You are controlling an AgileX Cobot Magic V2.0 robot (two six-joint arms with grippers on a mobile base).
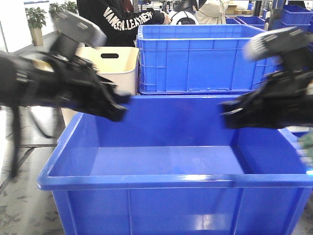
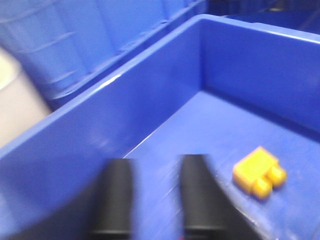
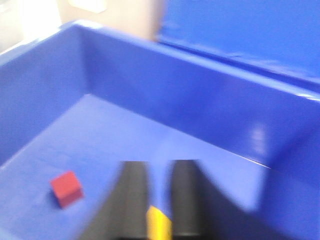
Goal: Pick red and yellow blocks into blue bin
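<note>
1. Front view: I have both arms reaching in over the blue bin (image 1: 171, 171), which fills the lower frame. The left hand (image 1: 117, 110) hangs over the upper-left inner wall and the right hand (image 1: 230, 117) over the upper-right one. Both are smeared by motion.

2. Left wrist view: the left hand (image 2: 155, 200) has its two fingers (image 2: 197, 195) apart with bare bin floor showing between them, so I read it as carrying nothing. I'd guess it is over the bin because that is the drop zone.

3. The yellow block (image 2: 259, 172), studs at one end, lies on the bin floor in the lower right of that frame, apart from the fingers and clear of the walls.

4. Right wrist view: the right hand (image 3: 159, 200) shows its fingers (image 3: 186, 197) with a narrow gap. A yellow sliver sits low in that gap; with the blur I cannot tell whether it is clamped or simply lies beyond the fingers, so I cannot tell this hand's state.

5. The red block (image 3: 66, 188) rests on the floor in the lower left of that frame, well apart from the hand and near the left wall.

6. My judgement: both colours are already in the bin, so the task looks almost finished.

7. Behind stand a ribbed crate (image 1: 195, 58) and a cream tub (image 1: 115, 63).
</note>
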